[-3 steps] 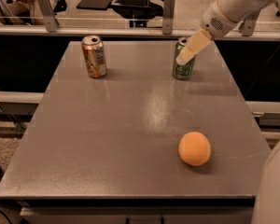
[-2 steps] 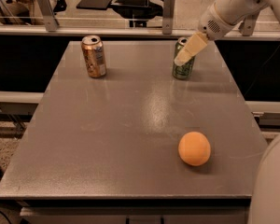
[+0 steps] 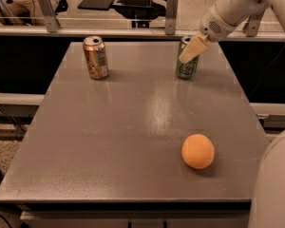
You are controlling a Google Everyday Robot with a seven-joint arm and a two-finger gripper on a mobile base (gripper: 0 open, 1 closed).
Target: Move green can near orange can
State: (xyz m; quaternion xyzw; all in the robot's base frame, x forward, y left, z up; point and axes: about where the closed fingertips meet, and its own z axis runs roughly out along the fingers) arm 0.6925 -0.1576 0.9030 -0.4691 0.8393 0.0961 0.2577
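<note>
The green can (image 3: 187, 69) stands upright near the far right corner of the bench (image 3: 133, 127). The orange can (image 3: 95, 57) stands upright near the far left, well apart from it, so we judge the move itself is not yet done. The gripper (image 3: 187, 53) is at the green can's upper half, its pale tip lying across the side that faces the camera, just below the silver top. We read that as a placement for a side grasp high on the can, which would leave the base free to lift off the bench. Whether the gripper has closed on the can we cannot tell. The arm (image 3: 232, 6) comes in from the right, from the bench's near side, and slopes down toward the can, its wrist tilted so the gripper points down and leftward. A ball (image 3: 197, 151) sits near the front right, well off the straight line between the cans, so we expect it to be no obstacle.
</note>
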